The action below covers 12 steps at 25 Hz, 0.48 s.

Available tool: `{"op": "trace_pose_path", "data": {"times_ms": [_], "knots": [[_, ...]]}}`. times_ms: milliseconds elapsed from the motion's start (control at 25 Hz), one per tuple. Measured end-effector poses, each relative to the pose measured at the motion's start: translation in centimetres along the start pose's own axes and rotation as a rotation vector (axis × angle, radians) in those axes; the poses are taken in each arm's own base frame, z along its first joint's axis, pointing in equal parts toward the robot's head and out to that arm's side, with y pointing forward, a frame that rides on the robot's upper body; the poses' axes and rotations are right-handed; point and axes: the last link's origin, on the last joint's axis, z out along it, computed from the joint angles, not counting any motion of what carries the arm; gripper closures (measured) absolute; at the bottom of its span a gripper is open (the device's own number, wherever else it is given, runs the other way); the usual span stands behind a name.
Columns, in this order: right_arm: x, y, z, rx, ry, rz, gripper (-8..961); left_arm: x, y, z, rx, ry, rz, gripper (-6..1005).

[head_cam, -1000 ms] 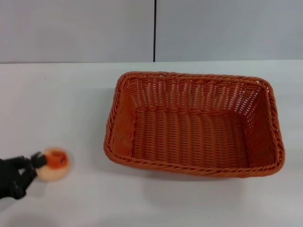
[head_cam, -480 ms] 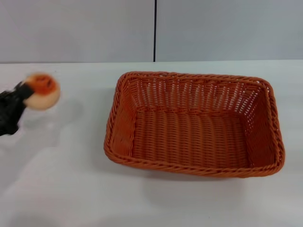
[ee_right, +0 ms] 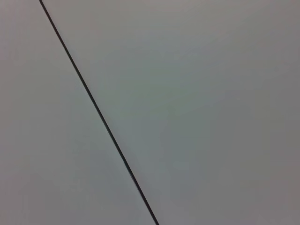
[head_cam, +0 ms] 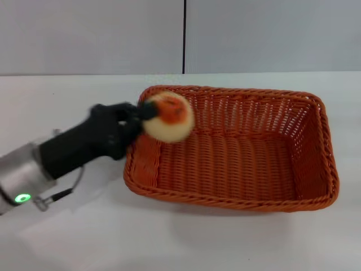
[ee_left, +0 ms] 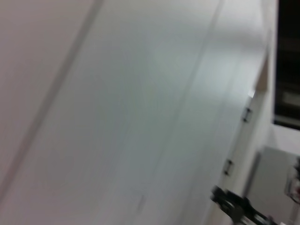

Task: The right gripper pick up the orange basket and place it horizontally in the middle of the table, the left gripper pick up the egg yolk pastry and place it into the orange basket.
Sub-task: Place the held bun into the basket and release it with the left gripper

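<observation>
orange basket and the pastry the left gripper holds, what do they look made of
Orange basket: woven wicker or plastic rattan, matte, with visible slats and a braided rim. Egg yolk pastry, held in the left gripper: baked dough, pale sides, glossy orange-brown top.

Orange woven wicker on the orange basket (head_cam: 237, 164), slatted sides under a braided rim. Pale cream on the egg yolk pastry (head_cam: 167, 117), topped glossy orange-brown with dark specks. Black on the left gripper (head_cam: 137, 114) and its arm, silver toward the base with a green light. Plain white on the table (head_cam: 67, 237); grey wall (head_cam: 90, 34) behind, split by a dark vertical line.
</observation>
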Motion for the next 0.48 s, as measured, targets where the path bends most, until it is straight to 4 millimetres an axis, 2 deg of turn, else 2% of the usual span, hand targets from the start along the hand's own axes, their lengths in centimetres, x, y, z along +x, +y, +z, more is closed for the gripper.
{"op": "trace_pose_path", "data": {"times_ms": [160, 480], "knots": [[0.2, 0.0, 0.0, 0.006, 0.004, 0.002, 577, -0.9, -0.3, 2.2, -0.011, -0.056, -0.021, 952], [0.3, -0.2, -0.2, 0.013, 0.006, 0.009, 577, -0.8, -0.7, 1.9, 0.043, -0.020, -0.016, 846]]}}
